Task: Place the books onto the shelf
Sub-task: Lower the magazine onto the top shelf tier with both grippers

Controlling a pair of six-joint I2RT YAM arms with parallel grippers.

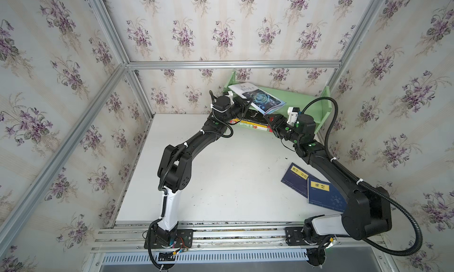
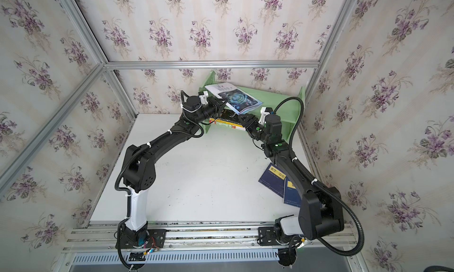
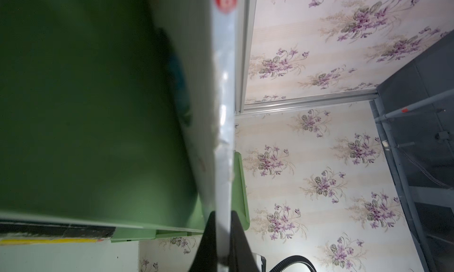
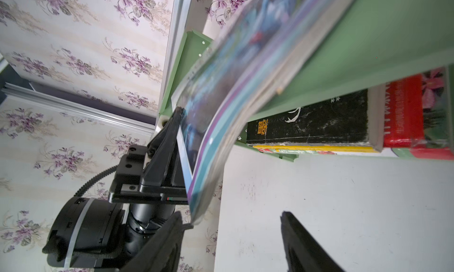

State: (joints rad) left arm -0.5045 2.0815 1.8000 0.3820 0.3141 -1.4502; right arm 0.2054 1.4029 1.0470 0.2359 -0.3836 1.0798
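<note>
The shelf (image 1: 302, 98) (image 2: 277, 98) stands at the back of the table. My left gripper (image 1: 248, 103) (image 2: 222, 102) (image 3: 222, 224) is shut on one edge of the white-blue swirl book (image 1: 258, 97) (image 2: 235, 97) (image 3: 223, 111) (image 4: 233, 86), which lies tilted over the upper tier. My right gripper (image 1: 269, 118) (image 2: 242, 117) (image 4: 231, 214) is open at the book's sagging free corner, which hangs just inside one finger. A black book (image 4: 307, 125), a yellow one (image 4: 314, 149) and a red-banded one (image 4: 412, 111) lie stacked on the lower tier. Two navy books (image 1: 297, 178) (image 1: 324, 192) lie on the table.
The white table (image 1: 221, 172) is walled in by flowered panels and an aluminium frame. The right arm reaches over the navy books at the front right. The shelf's raised side panels (image 1: 324, 106) stand beside both grippers.
</note>
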